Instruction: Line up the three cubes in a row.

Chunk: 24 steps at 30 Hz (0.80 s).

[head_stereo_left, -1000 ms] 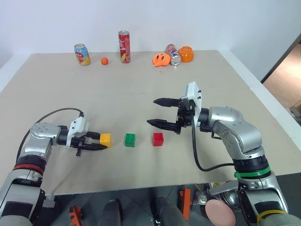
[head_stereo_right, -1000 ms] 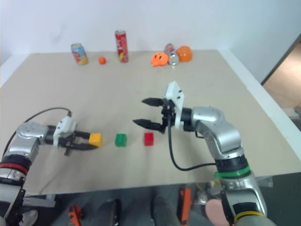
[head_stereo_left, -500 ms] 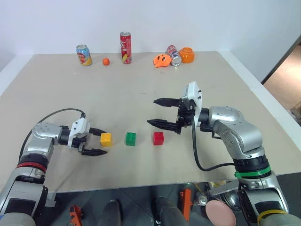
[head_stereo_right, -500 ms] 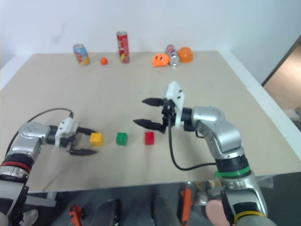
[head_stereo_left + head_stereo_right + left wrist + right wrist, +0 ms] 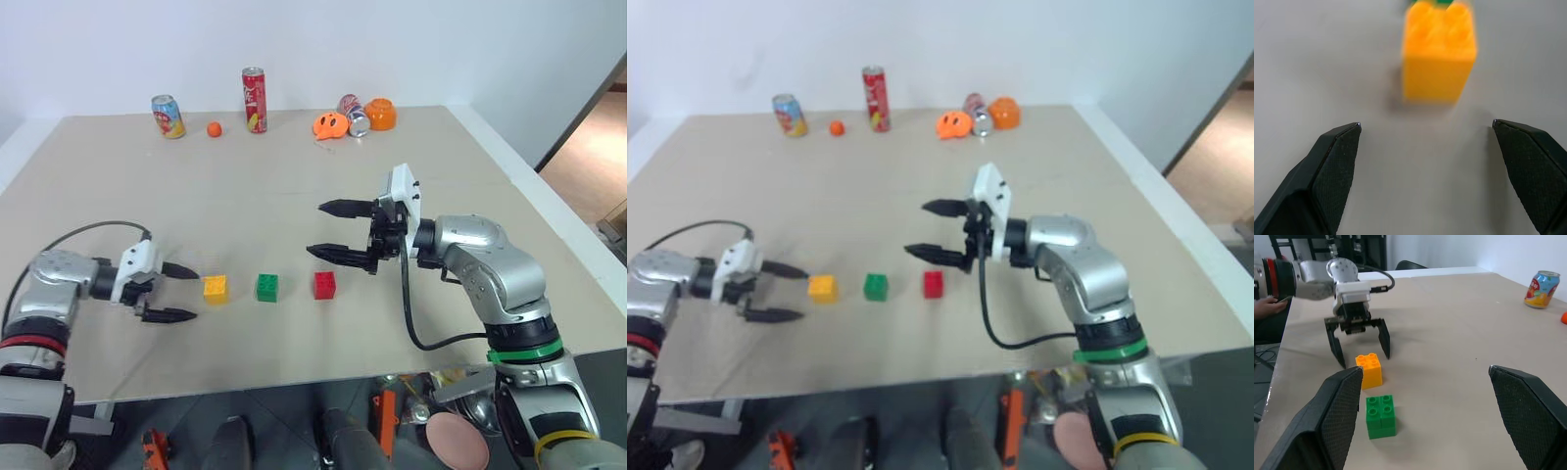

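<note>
The left gripper (image 5: 178, 292), which a second ago pinched the yellow cube (image 5: 216, 287), has let go and drawn back toward the robot's left; its two black fingers now stand spread wide, their tips just short of the cube and clear of it. The cube sits alone on the beige table (image 5: 294, 196), as near the green cube (image 5: 266, 287) as before. The right gripper (image 5: 333, 231) has not changed: it hangs above the table behind the red cube (image 5: 324, 284), jaws spread wide and holding nothing.

The left forearm lies low over the table near its front edge, fingers reaching in toward the row from the robot's left and angled slightly down. The right arm bends in from the robot's right, its gripper roughly level and pointing left.

Yellow, green and red cubes stand in a row running left to right across the near part of the table, studs up, small gaps between them. Each is squarish, with no clear long axis; the row itself runs nearly parallel to the front edge.

In the left wrist view the yellow cube (image 5: 1439, 51) stands ahead of the open fingertips (image 5: 1342, 147), with a sliver of green behind it.
</note>
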Motion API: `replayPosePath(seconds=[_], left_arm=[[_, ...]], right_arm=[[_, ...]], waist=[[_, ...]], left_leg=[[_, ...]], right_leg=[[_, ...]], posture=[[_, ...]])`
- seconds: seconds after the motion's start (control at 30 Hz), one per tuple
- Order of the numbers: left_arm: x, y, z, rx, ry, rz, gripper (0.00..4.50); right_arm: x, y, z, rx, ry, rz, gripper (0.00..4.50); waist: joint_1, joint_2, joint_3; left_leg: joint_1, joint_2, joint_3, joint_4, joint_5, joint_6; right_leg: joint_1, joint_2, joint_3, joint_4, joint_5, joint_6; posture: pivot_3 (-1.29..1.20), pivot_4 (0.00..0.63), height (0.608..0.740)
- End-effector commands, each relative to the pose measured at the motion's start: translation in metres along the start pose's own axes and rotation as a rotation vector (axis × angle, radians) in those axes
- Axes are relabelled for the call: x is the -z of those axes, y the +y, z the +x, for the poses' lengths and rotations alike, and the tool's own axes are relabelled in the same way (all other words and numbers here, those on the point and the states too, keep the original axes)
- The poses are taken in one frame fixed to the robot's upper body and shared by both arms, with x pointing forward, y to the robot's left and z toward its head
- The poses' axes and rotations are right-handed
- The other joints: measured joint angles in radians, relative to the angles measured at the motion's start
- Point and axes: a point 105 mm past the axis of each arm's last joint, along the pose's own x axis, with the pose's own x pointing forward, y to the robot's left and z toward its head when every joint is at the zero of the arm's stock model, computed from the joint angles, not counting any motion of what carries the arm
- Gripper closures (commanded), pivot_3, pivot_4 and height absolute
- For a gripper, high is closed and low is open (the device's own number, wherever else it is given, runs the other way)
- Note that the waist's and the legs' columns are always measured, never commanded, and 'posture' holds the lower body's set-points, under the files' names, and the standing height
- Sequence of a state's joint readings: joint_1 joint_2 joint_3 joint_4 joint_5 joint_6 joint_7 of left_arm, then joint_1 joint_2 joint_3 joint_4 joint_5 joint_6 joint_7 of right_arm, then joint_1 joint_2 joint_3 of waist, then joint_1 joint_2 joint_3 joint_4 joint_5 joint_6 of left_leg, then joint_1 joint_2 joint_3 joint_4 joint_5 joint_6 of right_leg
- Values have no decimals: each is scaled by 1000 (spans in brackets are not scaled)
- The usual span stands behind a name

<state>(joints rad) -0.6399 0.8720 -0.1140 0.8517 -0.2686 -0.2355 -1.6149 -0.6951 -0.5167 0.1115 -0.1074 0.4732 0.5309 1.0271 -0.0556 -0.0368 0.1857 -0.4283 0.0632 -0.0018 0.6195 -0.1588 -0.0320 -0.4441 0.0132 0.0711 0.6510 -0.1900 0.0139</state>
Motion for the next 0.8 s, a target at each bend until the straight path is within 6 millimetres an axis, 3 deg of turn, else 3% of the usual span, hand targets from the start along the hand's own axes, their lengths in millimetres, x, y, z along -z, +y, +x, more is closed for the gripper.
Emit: replayPosePath(seconds=[0.03,0.13,0.23,0.33,0.47,0.53,0.67,0.8], left_arm=[[-3,-2,-33,-54,33,-42,21],[2,-6,-52,-95,63,-75,21],[-6,10,-66,-286,-31,-139,21],[-11,23,-70,-509,-162,-152,21],[-2,29,-53,-842,-218,-231,21],[1,24,-43,-925,-232,-321,21],[-10,18,-23,-1057,-349,-428,21],[-19,18,-4,-1150,-418,-517,21]], right_arm=[[-12,-5,0,-15,-23,-55,232],[-12,-10,0,-16,-19,-62,232],[-9,-19,-3,34,-14,-68,232],[8,-45,-15,243,9,-50,232],[59,-70,-40,576,107,26,232],[76,-75,-55,708,127,68,232],[89,-75,-85,891,131,110,232],[85,-64,-98,966,108,108,232]], waist=[[-1,0,0],[0,0,0],[9,0,0],[11,0,0],[11,-1,-1],[12,-2,0],[11,-2,0],[10,-2,0]], left_leg=[[-1,0,1,0,0,-1],[-3,0,2,-2,-5,-1],[-8,0,1,-2,-7,0],[-12,0,1,-1,-7,0],[-9,-1,1,-1,-8,-1],[-9,-2,1,0,-8,-2],[-9,-1,1,1,-6,-3],[-2,-2,2,2,-6,-3]], right_leg=[[-1,0,0,0,0,1],[-3,-1,0,0,-4,2],[-9,0,0,4,-8,3],[-14,-1,0,9,-9,7],[-12,-2,0,13,-12,8],[-13,-2,1,14,-11,8],[-14,-1,1,15,-8,9],[-5,-1,2,14,-6,9]], posture=[[0,150,740],[0,150,740],[0,150,740],[0,150,740],[0,150,740],[0,150,740],[0,150,740],[0,150,740]])
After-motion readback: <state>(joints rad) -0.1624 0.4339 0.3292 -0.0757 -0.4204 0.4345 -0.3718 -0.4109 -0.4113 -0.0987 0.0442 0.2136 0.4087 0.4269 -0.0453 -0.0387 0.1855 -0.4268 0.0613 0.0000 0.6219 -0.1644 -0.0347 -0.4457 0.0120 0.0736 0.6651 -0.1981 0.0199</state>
